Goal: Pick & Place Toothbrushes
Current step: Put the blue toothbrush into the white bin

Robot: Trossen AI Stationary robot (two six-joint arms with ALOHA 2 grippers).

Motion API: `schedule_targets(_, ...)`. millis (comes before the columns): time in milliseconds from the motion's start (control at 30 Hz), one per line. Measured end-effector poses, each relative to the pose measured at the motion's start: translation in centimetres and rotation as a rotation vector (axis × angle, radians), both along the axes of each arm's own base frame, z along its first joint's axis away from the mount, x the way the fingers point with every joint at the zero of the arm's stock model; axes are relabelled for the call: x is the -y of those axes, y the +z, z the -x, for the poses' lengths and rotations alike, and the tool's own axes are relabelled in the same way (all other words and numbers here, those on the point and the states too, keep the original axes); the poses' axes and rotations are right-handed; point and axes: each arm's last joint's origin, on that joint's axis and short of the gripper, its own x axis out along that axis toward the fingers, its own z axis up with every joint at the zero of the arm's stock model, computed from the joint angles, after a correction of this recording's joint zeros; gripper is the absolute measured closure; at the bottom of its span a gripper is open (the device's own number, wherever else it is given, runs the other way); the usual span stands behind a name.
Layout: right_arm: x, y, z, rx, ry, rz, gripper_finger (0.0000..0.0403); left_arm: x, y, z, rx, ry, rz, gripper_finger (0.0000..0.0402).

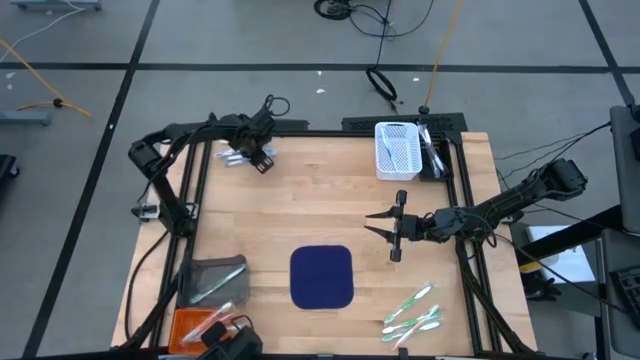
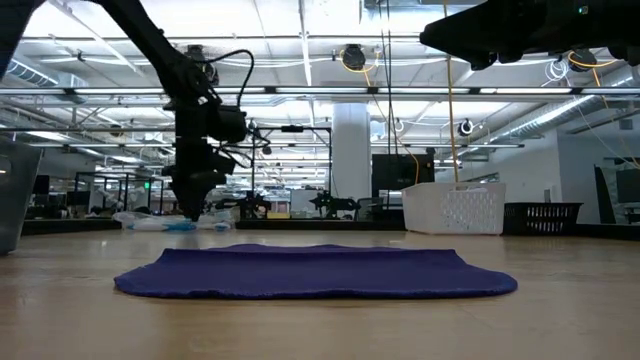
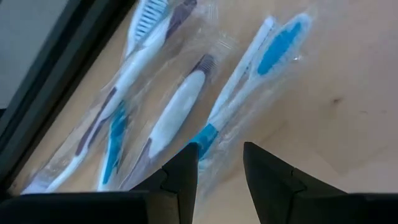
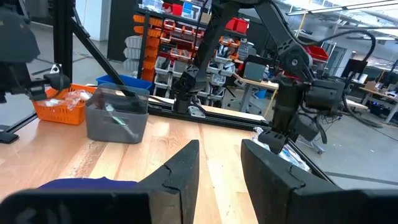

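Workshop floor of grey tiles surrounds a pale wooden table [image 1: 300, 210] carrying a navy square mat [image 1: 322, 276], a white mesh basket [image 1: 396, 149], a grey bin [image 1: 212, 280] and an orange bin [image 1: 190, 324]. Left gripper [image 3: 219, 163] hovers, fingers parted, just above wrapped blue-and-white toothbrushes [image 3: 186, 99] at the far left edge. Green-and-white toothbrushes [image 1: 412, 312] lie near the front right. Right gripper [image 4: 219, 163] hangs mid-table, fingers apart, empty. Bin contents are hard to make out; the low view crops the right arm.
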Motion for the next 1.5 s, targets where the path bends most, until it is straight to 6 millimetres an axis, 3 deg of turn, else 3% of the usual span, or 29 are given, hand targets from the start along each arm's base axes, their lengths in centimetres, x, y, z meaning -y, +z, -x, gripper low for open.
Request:
schedule_targets(200, 0.0, 0.0, 0.0, 0.000, 0.000, 0.000, 0.0293, -0.4, -0.7, 0.2, -0.049, -0.001, -0.009, 0.0280)
schedule_targets(433, 0.0, 0.0, 0.0, -0.001, 0.000, 0.000, 0.0293, -0.5, -0.7, 0.3, -0.062, -0.001, -0.019, 0.0390)
schedule_targets(767, 0.0, 0.0, 0.0, 0.000, 0.000, 0.000, 0.0293, -0.1, -0.2, 0.6, -0.073, 0.021, -0.003, 0.0401)
schedule_targets(1133, 0.0, 0.0, 0.0, -0.001, -0.001, 0.000, 0.0293, 1.7, 4.5, 1.0, 0.027, 0.029, -0.095, 0.0401)
schedule_targets(1500, 0.0, 0.0, 0.0, -0.001, -0.001, 0.000, 0.0293, 3.4, 7.0, 1.2, 0.105, 0.029, -0.120, 0.0402)
